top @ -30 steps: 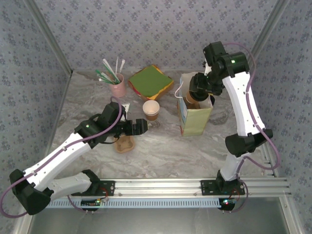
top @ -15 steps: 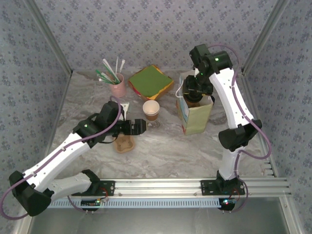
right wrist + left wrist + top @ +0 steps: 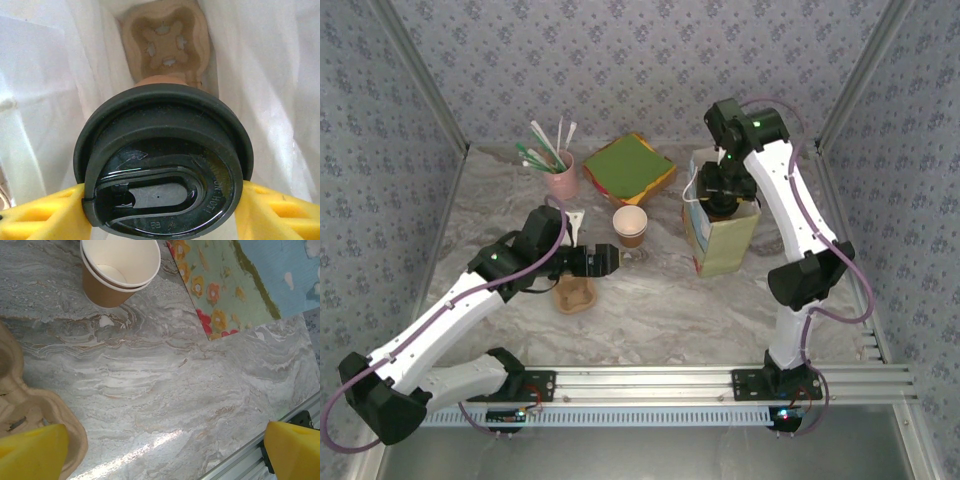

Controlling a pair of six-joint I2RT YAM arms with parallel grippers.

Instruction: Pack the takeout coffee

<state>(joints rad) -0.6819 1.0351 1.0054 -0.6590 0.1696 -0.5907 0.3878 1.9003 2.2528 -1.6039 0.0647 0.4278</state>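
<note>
Overhead, grey marbled tabletop (image 3: 660, 300), floral-papered walls (image 3: 620, 60), takeout coffee (image 3: 162, 165) inside bag (image 3: 725, 250)

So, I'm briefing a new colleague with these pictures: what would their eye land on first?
The black-lidded takeout coffee, gripped by the right claw inside the paper bag, directly above a cardboard carrier lying at the bag's bottom. Next, the left claw, wide open above the marble table, near a lidless cup and a second carrier.
</note>
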